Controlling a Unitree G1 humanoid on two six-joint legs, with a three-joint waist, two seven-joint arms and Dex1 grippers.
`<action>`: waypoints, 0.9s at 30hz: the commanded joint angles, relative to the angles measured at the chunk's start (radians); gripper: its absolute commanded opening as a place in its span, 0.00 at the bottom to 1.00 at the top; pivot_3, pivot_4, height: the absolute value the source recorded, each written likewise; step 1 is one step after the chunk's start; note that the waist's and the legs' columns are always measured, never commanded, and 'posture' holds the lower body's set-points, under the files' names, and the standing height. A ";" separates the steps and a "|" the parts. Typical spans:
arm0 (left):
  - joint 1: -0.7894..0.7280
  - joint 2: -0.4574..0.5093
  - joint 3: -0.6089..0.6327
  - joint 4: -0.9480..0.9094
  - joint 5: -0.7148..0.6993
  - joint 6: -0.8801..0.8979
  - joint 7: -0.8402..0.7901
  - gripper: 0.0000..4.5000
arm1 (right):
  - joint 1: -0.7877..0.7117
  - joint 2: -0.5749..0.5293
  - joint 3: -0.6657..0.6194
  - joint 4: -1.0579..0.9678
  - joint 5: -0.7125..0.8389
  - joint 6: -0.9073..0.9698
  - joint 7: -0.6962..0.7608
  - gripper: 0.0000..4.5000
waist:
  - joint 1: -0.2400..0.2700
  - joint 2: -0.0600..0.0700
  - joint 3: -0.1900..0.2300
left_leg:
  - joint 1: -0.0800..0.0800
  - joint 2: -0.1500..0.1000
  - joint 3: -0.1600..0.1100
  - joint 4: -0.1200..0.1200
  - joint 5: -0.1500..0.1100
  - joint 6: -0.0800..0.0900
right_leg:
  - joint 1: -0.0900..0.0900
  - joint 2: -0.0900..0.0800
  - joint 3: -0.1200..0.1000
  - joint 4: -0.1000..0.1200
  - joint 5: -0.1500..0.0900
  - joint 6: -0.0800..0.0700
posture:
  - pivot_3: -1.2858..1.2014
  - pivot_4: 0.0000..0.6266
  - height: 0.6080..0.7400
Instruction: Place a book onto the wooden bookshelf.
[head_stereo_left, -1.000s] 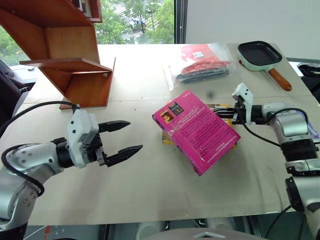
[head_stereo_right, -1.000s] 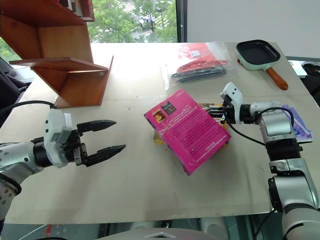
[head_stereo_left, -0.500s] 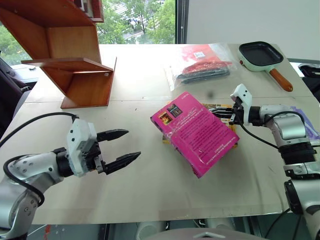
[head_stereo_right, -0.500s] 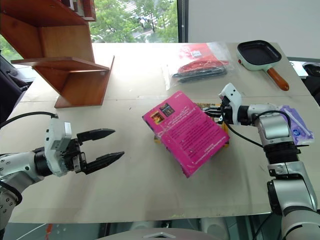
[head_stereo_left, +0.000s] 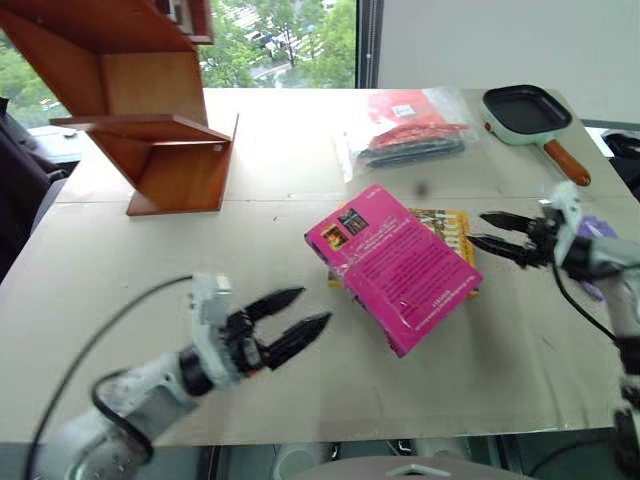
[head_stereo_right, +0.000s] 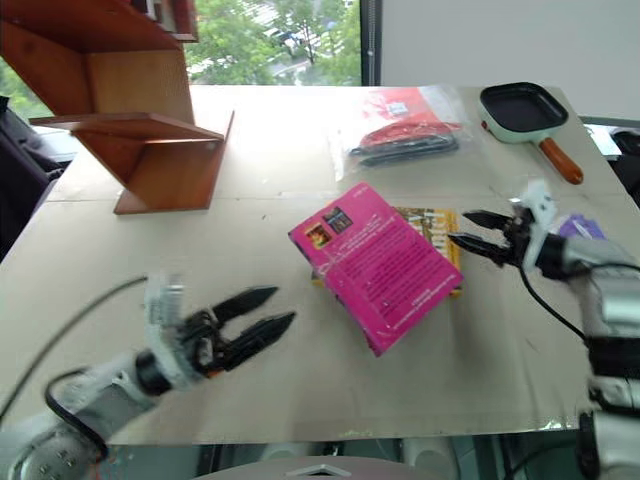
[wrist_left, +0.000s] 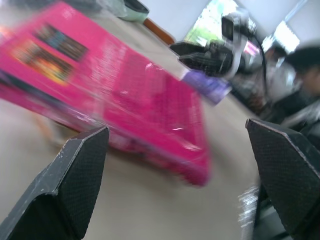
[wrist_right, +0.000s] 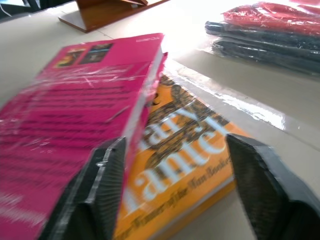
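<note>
The magenta book (head_stereo_left: 395, 265) lies tilted on the table, its far part propped on a yellow book (head_stereo_left: 445, 228). My left gripper (head_stereo_left: 314, 306) stands open and empty a short way to the left of the magenta book, pointing at its near corner. My right gripper (head_stereo_left: 477, 227) is open and empty just right of the two books, apart from them. In the right wrist view the book (wrist_right: 70, 115) overlaps the yellow book (wrist_right: 185, 145). The wooden bookshelf (head_stereo_left: 150, 110) stands at the table's far left corner.
A green-rimmed frying pan (head_stereo_left: 528, 108) with a wooden handle lies at the far right. Plastic bags with red and black contents (head_stereo_left: 410, 130) lie behind the books. A purple item (head_stereo_left: 600, 232) sits by my right arm. A person (wrist_left: 305, 65) sits beyond the table.
My right gripper has opened and drawn back to the right, away from the books. My left arm has swung right toward the magenta book and rolled its gripper. The books stay put.
</note>
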 joint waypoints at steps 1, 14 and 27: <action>-0.004 0.004 -0.056 0.025 -0.163 0.046 0.210 1.00 | 0.198 -0.051 -0.126 -0.168 0.097 0.021 0.088 0.98 | 0.000 0.001 -0.001 | 0.002 0.000 0.000 0.000 0.000 0.000 | 0.001 0.000 0.000 0.001 0.000 0.000 | 0.52 0.24 1.00; -0.256 -0.077 -0.155 0.426 -0.488 0.081 0.477 1.00 | 0.772 0.132 -0.448 -0.441 0.361 -0.147 0.206 0.98 | 0.007 0.001 -0.006 | 0.021 0.000 0.000 0.000 -0.003 0.005 | 0.019 0.001 0.002 0.001 -0.003 -0.004 | 0.52 0.24 1.00; -0.499 -0.155 -0.243 0.689 -0.508 0.230 0.468 1.00 | 0.815 0.066 -0.549 -0.505 0.571 -0.113 0.272 0.98 | 0.002 0.000 -0.007 | 0.020 0.000 0.000 -0.001 -0.001 0.002 | 0.019 0.002 0.001 0.000 -0.003 -0.004 | 0.52 0.24 1.00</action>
